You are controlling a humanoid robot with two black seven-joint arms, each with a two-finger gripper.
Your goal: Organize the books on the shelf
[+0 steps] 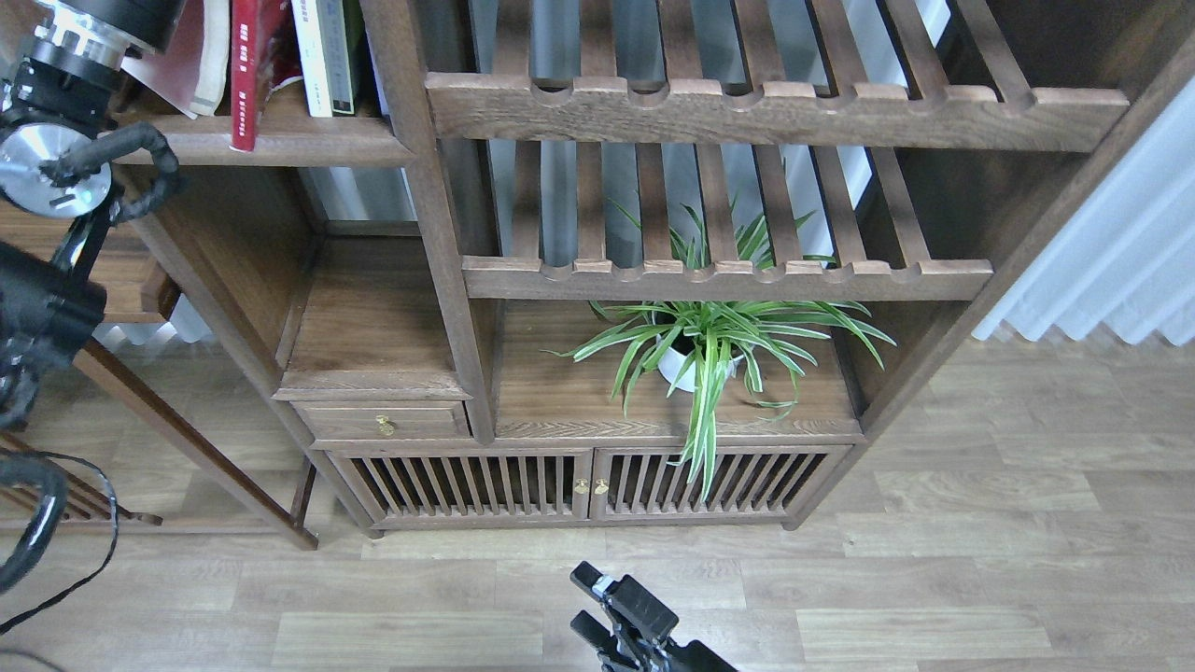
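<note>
The red book (pixel 246 75) stands upright on the dark-brown shelf (pixel 280 142) at the top left of the bookcase. To its left a book with a pale pinkish cover (pixel 182 58) leans, cut off by the frame's top edge. The yellow-green and dark maroon books are not recognisable in view. My left arm (pixel 56 168) rises along the left edge, and its far end passes out of the top edge beside the leaning book, so its gripper is hidden. My right gripper (pixel 585 599) is low at the bottom centre over the floor, open and empty.
A white-spined volume (pixel 313 56) and a dark-green-spined volume (pixel 346 54) stand right of the red book. Slatted racks (pixel 728 107) fill the upper middle. A potted spider plant (pixel 705 350) sits on the lower cabinet. A drawer (pixel 383 422) and slatted doors are below. White curtain at right.
</note>
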